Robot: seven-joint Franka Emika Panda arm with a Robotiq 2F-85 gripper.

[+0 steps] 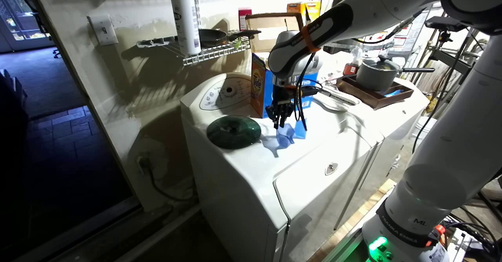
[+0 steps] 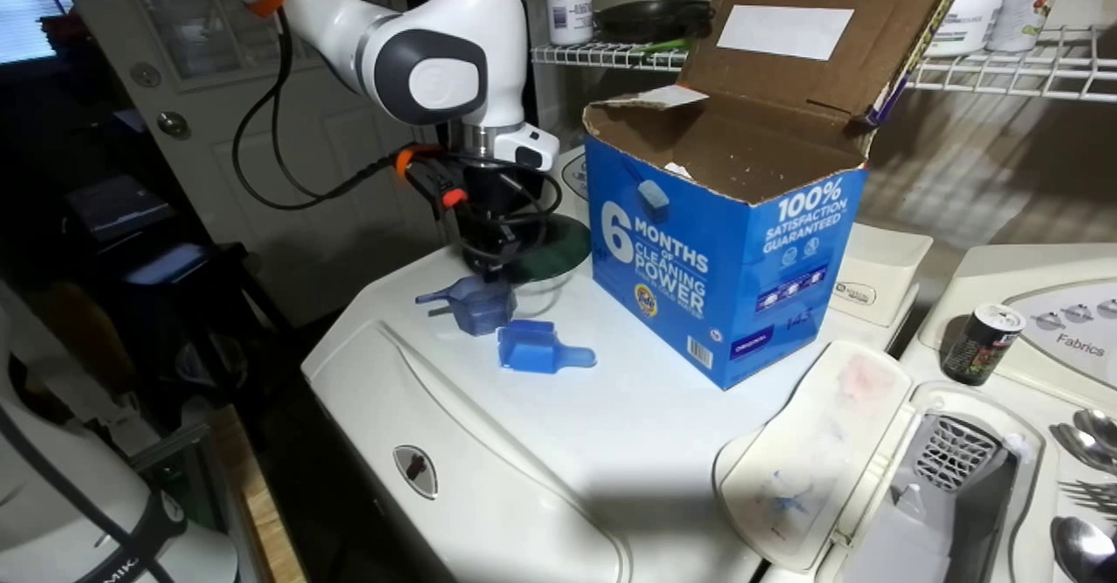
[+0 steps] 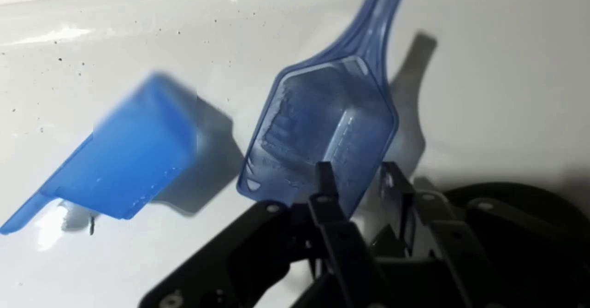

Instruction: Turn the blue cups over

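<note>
Two blue cups with handles are on the white washer top. The darker, translucent cup [image 3: 318,114] shows its open inside facing up in the wrist view, its handle toward the top edge. It also appears in both exterior views [image 1: 285,135] [image 2: 484,308]. The brighter cup [image 3: 124,160] shows outer faces in the wrist view; I cannot tell if it is upside down or on its side. It appears in both exterior views [image 1: 300,128] [image 2: 532,352]. My gripper [image 3: 357,167] is open at the darker cup, one finger over its inside, the other just past its rim. Contact is unclear.
A tall open blue-and-orange cardboard box [image 2: 672,269] stands close behind the cups. A dark green disc [image 1: 233,132] lies beside the gripper. A wooden tray [image 1: 376,93] with a pot [image 1: 376,73] is farther along. A wire shelf [image 1: 215,52] hangs behind.
</note>
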